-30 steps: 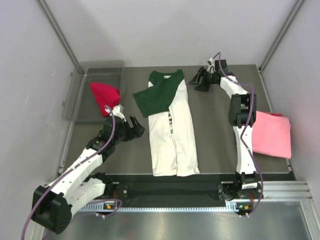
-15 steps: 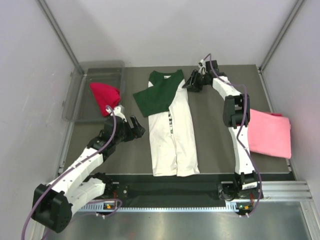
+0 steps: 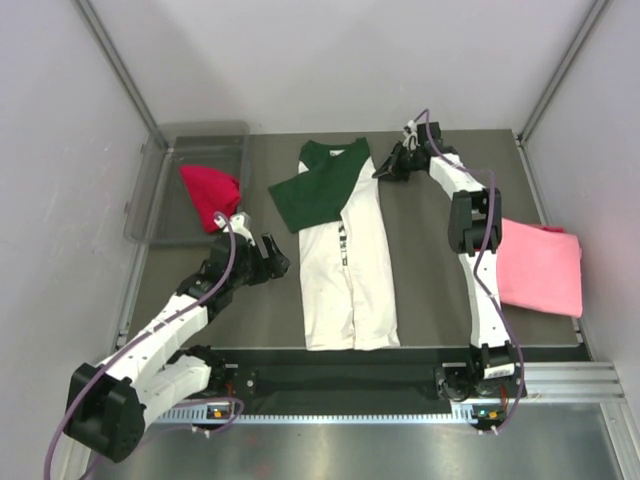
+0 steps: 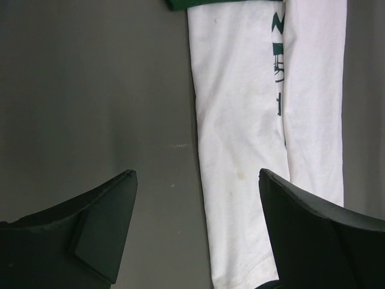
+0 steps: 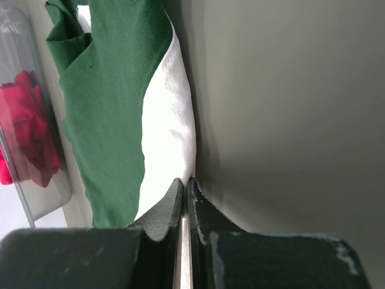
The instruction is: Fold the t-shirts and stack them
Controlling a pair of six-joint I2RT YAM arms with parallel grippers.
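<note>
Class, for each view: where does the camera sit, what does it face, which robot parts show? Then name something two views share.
Top external: above and behind the bases, looking down on the table; both arms show.
Left wrist: looks down past its open left gripper at the white t-shirt.
Right wrist: looks along its shut right gripper at that shirt's shoulder.
Shared: that shirt, in all three.

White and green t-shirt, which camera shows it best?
Top external: the whole white and green t-shirt is in frame, folded narrow. Left wrist shows only part of its white body and print; right wrist shows only a green-and-white shoulder edge.
</note>
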